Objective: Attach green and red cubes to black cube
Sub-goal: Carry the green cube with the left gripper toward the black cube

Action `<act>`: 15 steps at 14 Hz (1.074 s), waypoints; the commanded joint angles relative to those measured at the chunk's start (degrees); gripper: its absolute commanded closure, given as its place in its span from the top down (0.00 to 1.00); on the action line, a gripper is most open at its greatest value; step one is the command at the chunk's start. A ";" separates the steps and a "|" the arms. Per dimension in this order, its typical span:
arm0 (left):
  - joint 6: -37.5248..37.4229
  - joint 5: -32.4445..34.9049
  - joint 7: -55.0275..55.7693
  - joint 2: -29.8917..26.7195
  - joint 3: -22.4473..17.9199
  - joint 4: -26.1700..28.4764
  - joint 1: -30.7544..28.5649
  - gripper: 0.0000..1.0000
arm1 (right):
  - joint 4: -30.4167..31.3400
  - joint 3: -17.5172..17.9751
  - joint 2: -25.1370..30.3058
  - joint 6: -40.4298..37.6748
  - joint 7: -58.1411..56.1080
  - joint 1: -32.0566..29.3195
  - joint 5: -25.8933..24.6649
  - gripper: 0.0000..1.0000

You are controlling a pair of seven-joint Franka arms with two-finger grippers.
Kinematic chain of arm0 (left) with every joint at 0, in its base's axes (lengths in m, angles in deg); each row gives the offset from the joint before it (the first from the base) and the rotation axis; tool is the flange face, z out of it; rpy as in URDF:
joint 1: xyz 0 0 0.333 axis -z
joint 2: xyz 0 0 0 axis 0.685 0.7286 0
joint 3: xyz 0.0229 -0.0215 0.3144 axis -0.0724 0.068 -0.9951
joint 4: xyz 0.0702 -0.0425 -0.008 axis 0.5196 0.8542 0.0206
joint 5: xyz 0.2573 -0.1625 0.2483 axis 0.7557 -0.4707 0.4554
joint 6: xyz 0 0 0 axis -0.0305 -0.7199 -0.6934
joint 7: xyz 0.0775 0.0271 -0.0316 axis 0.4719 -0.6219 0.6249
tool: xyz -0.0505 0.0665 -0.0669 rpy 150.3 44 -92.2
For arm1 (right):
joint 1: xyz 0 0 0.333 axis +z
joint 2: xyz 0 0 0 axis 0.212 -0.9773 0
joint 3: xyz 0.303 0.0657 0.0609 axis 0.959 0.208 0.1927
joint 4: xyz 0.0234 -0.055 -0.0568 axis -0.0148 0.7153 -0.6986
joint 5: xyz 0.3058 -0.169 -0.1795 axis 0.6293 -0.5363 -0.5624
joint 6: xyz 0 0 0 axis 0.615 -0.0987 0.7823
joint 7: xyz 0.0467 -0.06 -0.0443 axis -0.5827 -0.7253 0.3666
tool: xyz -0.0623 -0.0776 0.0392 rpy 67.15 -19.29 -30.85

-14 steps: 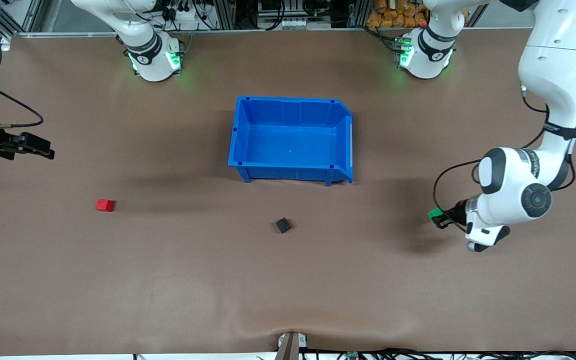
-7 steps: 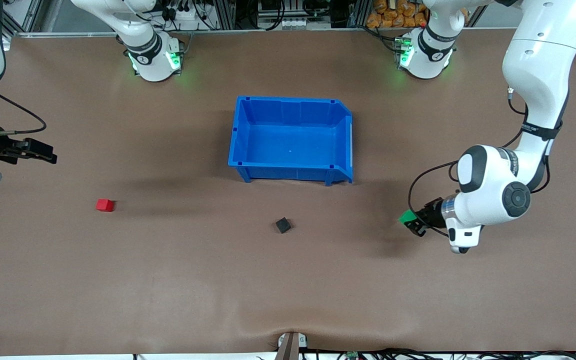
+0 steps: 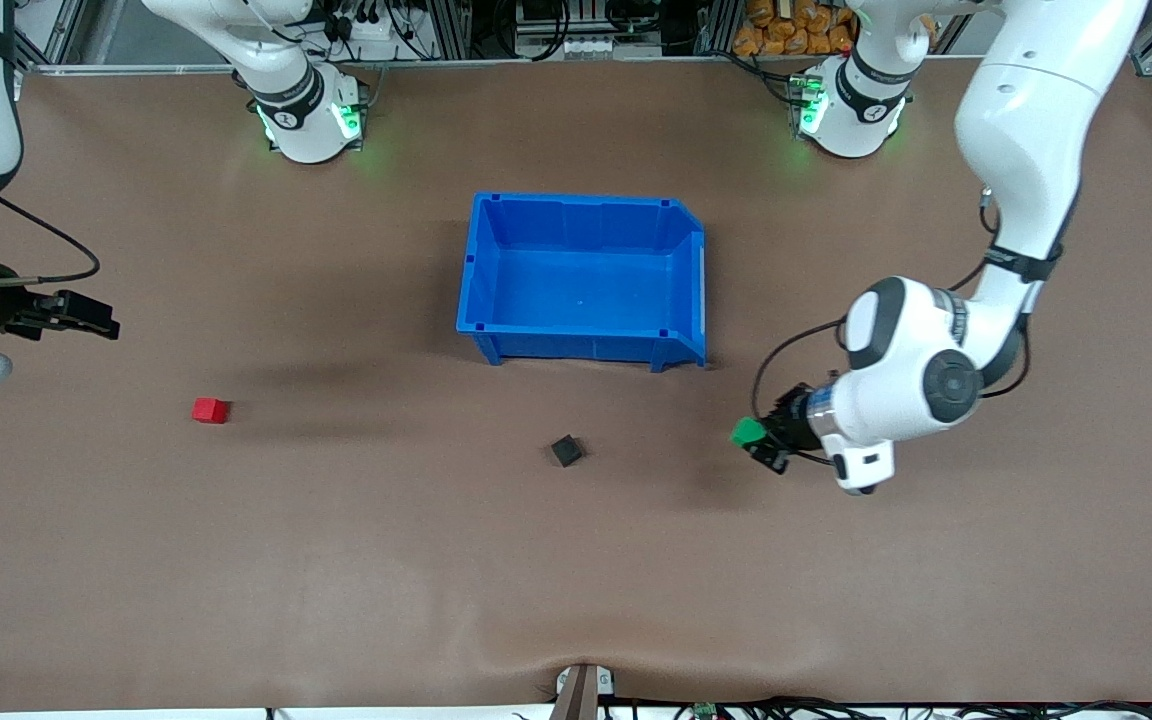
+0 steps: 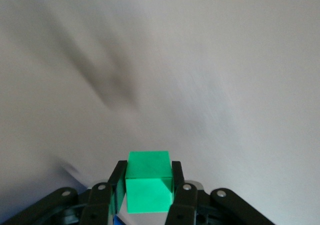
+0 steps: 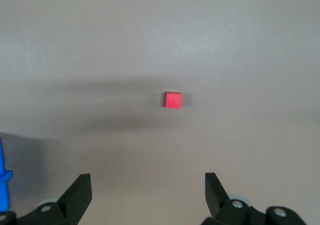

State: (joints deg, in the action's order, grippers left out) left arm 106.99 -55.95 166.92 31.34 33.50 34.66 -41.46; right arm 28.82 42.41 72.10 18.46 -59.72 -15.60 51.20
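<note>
nothing attached yet: left gripper [image 3: 758, 440] clamped on green cube [image 3: 747, 432] in the air, right gripper [image 5: 148, 197] jaws apart over table, red cube [image 3: 209, 410] and black cube [image 3: 566, 451] untouched.

We carried the green cube [image 3: 748, 431], clamped in our left gripper [image 3: 762, 440], over the table toward the black cube [image 3: 566, 450]. Our right gripper [image 3: 86, 318], fingers apart, drifted slightly lower in the front view, toward the red cube [image 3: 209, 410].
</note>
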 commanded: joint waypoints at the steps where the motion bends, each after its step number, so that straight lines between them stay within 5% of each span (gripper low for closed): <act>1: -1.29 -1.18 6.02 4.61 -0.43 -6.81 4.63 0.00 | 1.11 0.61 0.38 1.37 -0.70 -1.03 0.64 1.00; 15: 13.73 -1.09 35.91 12.79 -0.87 -11.13 15.10 0.00 | 1.47 0.61 -2.26 4.26 -0.79 -1.21 0.64 1.00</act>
State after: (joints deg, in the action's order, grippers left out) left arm 119.07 -56.20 199.95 42.57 33.27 25.32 -27.20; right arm 29.89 42.42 70.12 21.63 -59.72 -15.69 51.20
